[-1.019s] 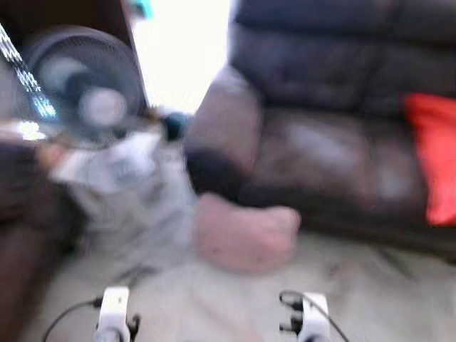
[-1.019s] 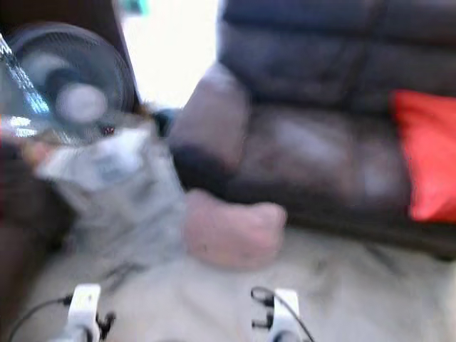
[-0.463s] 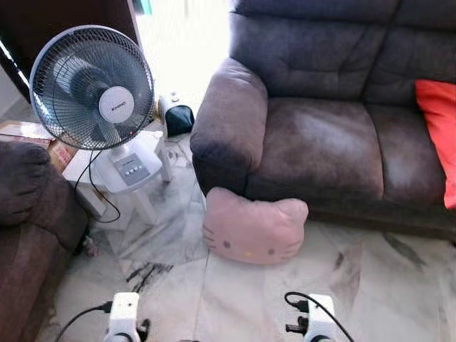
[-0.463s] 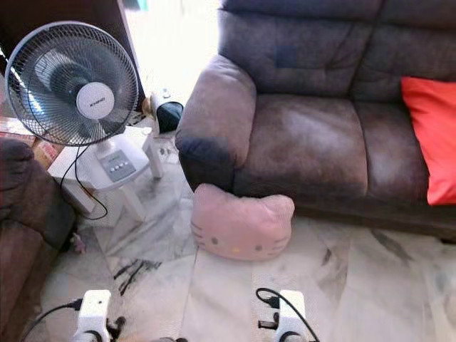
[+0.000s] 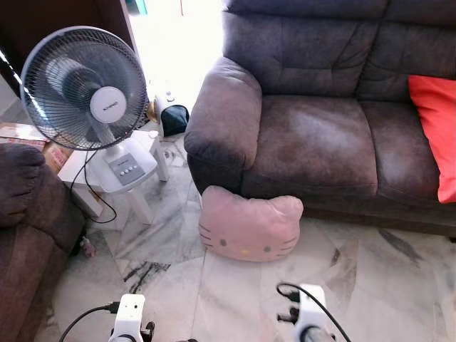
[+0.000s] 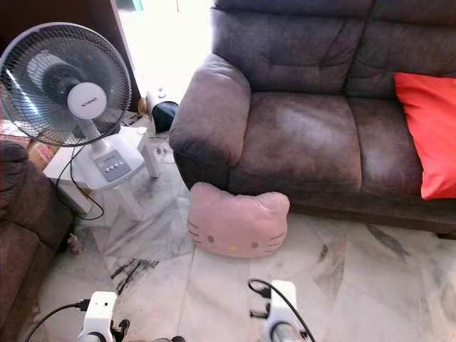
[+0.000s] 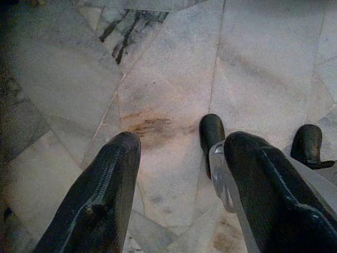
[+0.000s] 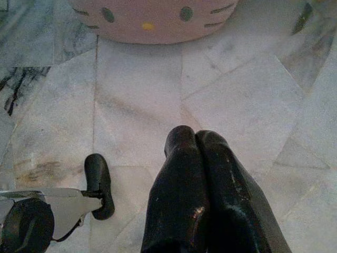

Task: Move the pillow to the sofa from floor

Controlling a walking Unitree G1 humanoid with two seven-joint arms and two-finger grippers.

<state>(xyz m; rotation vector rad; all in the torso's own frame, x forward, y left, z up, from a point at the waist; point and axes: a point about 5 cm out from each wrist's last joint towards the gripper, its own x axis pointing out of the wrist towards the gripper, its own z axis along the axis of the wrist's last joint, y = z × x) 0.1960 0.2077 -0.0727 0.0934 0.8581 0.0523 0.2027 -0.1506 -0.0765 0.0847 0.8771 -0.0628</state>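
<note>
On the left, the left gripper (image 7: 174, 158) hangs low over the marble floor (image 5: 235, 306), its two black fingers (image 7: 105, 190) spread wide with nothing between them. Ahead, the pink cat-face pillow (image 5: 249, 228) sits on the floor, leaning against the front of the dark sofa (image 5: 313, 142) just below its left armrest. It looks plump, soft and light, so it will likely squash and sag under a pinch. Its fabric seems easy to grip and nothing about it looks fragile. One of the ear corners on top, or a squeeze across its two sides with both arms, looks like the safest hold. To the right, the right gripper (image 8: 197, 158) points at the floor just short of the pillow, fingers pressed together and empty. The pillow's back and underside are hidden, and both arms are cut off at the lower edge of the head views.
</note>
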